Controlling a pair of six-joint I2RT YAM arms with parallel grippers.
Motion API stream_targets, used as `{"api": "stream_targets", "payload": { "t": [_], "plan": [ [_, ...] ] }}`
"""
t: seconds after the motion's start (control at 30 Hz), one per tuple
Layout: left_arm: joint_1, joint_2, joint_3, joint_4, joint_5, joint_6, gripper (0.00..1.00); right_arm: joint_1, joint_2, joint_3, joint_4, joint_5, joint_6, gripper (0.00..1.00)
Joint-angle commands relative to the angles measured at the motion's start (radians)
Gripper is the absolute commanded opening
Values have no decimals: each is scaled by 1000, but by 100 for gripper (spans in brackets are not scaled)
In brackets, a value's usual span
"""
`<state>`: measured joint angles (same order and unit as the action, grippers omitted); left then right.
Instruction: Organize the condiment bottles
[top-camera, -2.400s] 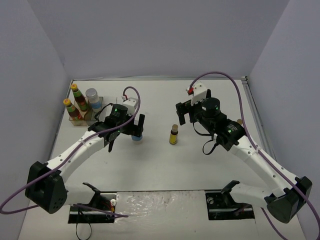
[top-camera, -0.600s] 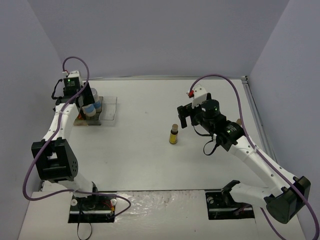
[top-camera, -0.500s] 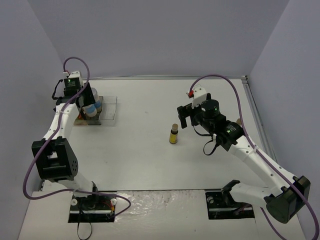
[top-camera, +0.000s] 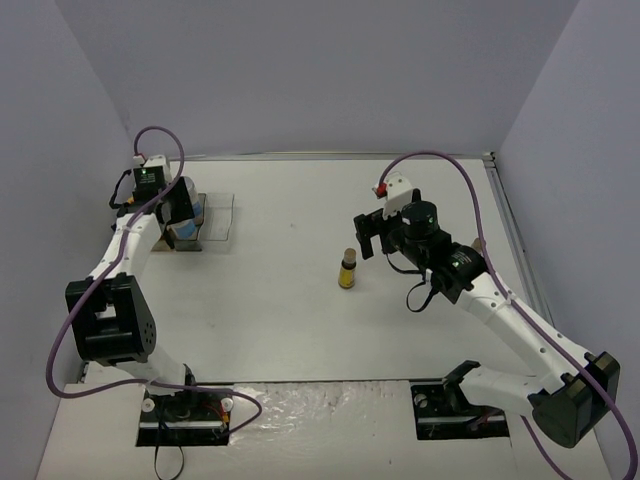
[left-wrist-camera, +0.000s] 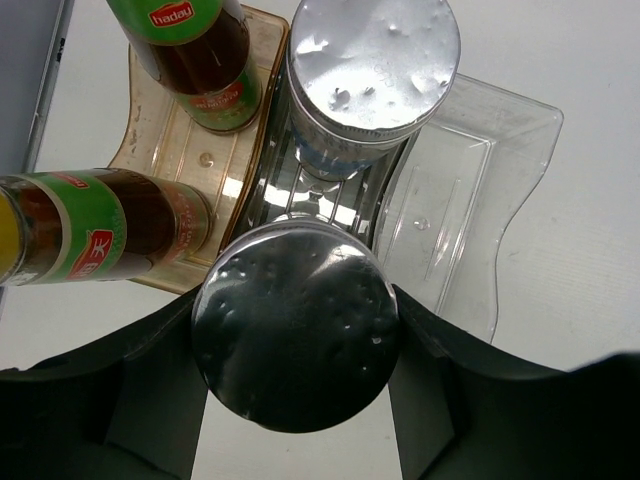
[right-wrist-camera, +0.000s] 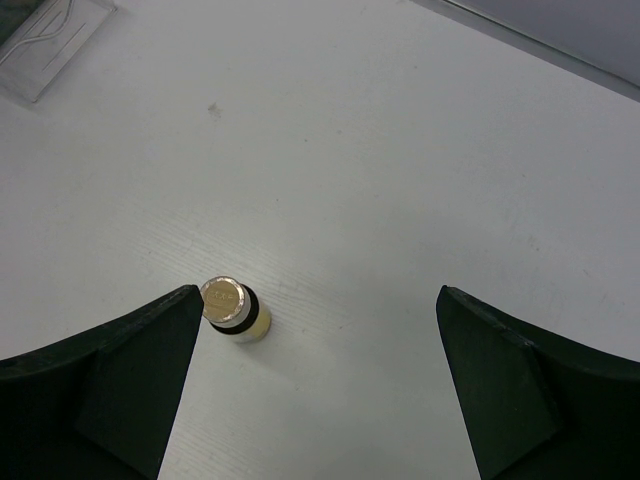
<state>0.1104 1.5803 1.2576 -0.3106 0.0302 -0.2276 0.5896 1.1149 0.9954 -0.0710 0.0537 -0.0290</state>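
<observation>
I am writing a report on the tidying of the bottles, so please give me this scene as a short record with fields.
Left hand: closed on the near jar, over the middle slot of the rack; whether the jar rests there cannot be told
Far jar: upright in the same middle slot
Dark bottles: two, in the amber slot beside the jars
Small yellow bottle: upright on the table, outside the rack
Right hand: open, above the table, close to that bottle, not touching it

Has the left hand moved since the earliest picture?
Yes. The left hand went left and away from the small yellow bottle, to the clear rack, gripping a silver-lidded jar.
</observation>
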Motion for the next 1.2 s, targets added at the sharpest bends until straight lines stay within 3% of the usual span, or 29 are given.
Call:
{"api": "stream_targets", "payload": {
  "t": [0.0, 0.47, 0.73, 0.93, 1.17],
  "plan": [
    [-5, -29, 2, 109, -2, 22, 36, -4, -15, -4, 90, -16, 11, 100],
    [-6, -12, -9, 85, -16, 22, 76, -4, -64, -40, 90, -18, 62, 100],
    [-32, -126, 26, -8, 15, 15, 90, -4, -121, -40, 85, -8, 84, 100],
    [-229, -273, 19, -37, 40, 16, 97, -4, -167, -22, 76, 25, 104, 100],
    [-589, -333, -125, 168, 68, -15, 97, -5, -202, -10, 39, 71, 112, 100]
  ]
}}
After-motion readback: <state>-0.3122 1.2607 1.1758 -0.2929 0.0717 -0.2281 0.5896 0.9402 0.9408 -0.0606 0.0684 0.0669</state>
